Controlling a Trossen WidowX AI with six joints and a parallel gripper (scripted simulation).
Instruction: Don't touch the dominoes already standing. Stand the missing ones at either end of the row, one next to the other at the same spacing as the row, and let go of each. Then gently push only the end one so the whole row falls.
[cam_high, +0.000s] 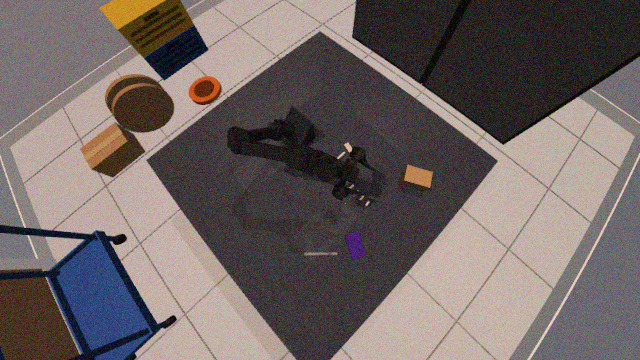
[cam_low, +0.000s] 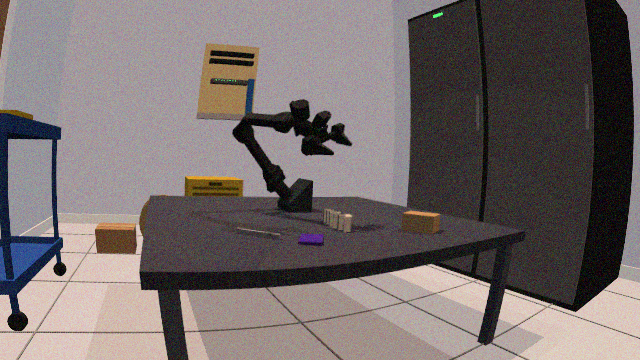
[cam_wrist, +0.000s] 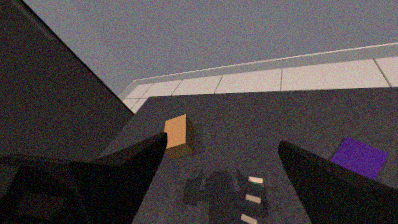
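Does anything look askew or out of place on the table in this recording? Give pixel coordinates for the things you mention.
Yes, mildly: two loose cream dominoes (cam_high: 348, 147) lie off the row of standing cream dominoes (cam_high: 361, 198) (cam_low: 338, 220) (cam_wrist: 253, 199), at differing angles. They look odd beside the orderly row, but are probably the missing ones. Nothing looks spilled or visibly damaged.

The dark table (cam_high: 425, 135) (cam_low: 210, 255) (cam_wrist: 220, 115) carries an orange-brown block (cam_high: 418, 176) (cam_low: 420, 222) (cam_wrist: 177, 134) right of centre in the top view, with a purple piece (cam_high: 355, 245) (cam_low: 311, 239) (cam_wrist: 360, 157) and thin pale stick (cam_high: 320, 254) (cam_low: 258, 232) below centre; cream dominoes (cam_high: 361, 198) (cam_low: 338, 220) (cam_wrist: 253, 199) stand between.
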